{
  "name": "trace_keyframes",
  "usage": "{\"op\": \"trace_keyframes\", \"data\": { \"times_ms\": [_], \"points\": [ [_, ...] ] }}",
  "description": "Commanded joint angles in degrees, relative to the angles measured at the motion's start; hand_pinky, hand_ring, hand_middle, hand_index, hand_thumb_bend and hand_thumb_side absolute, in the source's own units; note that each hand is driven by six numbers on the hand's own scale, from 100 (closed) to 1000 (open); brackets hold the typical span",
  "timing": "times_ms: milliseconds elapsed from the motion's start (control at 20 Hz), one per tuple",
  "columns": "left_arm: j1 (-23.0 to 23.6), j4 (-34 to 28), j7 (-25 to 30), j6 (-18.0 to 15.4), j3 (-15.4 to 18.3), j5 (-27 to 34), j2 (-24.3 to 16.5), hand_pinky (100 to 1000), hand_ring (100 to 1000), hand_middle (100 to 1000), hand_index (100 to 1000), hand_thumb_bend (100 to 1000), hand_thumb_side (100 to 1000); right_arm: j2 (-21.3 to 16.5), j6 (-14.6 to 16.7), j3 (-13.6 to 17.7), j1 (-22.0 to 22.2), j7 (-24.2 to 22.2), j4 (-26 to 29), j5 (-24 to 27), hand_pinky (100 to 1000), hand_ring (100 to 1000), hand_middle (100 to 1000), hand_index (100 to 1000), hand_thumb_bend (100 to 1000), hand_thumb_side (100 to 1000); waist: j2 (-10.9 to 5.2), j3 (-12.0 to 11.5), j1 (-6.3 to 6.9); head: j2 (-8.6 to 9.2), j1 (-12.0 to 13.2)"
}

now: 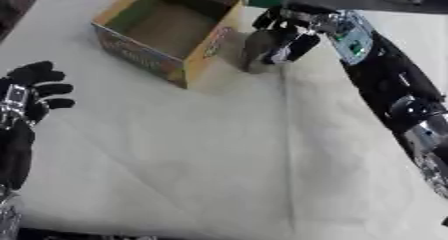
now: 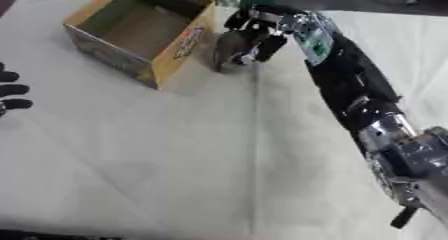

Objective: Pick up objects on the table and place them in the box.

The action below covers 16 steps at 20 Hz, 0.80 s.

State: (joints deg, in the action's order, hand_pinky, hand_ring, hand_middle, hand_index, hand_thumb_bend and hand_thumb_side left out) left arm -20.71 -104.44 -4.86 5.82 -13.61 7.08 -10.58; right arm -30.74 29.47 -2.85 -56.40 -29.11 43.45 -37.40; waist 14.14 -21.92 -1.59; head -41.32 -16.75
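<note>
two robot hands are showing over a desk [image 1: 219, 174] draped in a pale, creased cloth. the right robot hand [image 1: 289, 36] is reaching in from the right on a black and silver arm, its fingers curling downward just beside the near right wall of an open cardboard box [image 1: 166, 31]. a dark greyish shape [image 1: 255, 51] is sitting under those fingers, touching or nearly touching them; whether the fingers are actually closing on it cannot be told. the box is sitting askew at the far left of the desk, printed colours running along its outer walls, its brown inside lying open to the camera. the left robot hand [image 1: 31, 91] is resting at the left edge, well apart from the box, its black fingers spreading loosely and holding nothing.
</note>
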Motion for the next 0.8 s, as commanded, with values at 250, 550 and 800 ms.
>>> {"op": "trace_keyframes", "data": {
  "times_ms": [250,550,800],
  "points": [
    [-0.85,-1.08,0.09,-0.07,0.06,0.05,-0.26,658,688,664,779,100,730,0.45,0.64,-0.49,-0.27,3.2,1.18,-4.81,633,515,463,575,221,100,-0.69,-0.02,0.28,0.23,0.14],
    [-0.85,-1.08,0.06,-0.05,0.08,0.07,-0.22,658,688,664,779,100,732,0.69,0.89,-0.76,-0.13,8.43,2.21,-6.11,498,323,252,380,137,100,-0.68,0.12,0.31,0.55,0.29],
    [-0.88,-1.11,-0.04,-0.06,0.16,0.08,-0.22,658,688,664,779,100,733,0.76,0.91,-1.25,-0.08,11.88,3.8,-5.74,452,283,190,317,100,100,-0.69,0.24,0.37,0.74,0.47]
  ]
}}
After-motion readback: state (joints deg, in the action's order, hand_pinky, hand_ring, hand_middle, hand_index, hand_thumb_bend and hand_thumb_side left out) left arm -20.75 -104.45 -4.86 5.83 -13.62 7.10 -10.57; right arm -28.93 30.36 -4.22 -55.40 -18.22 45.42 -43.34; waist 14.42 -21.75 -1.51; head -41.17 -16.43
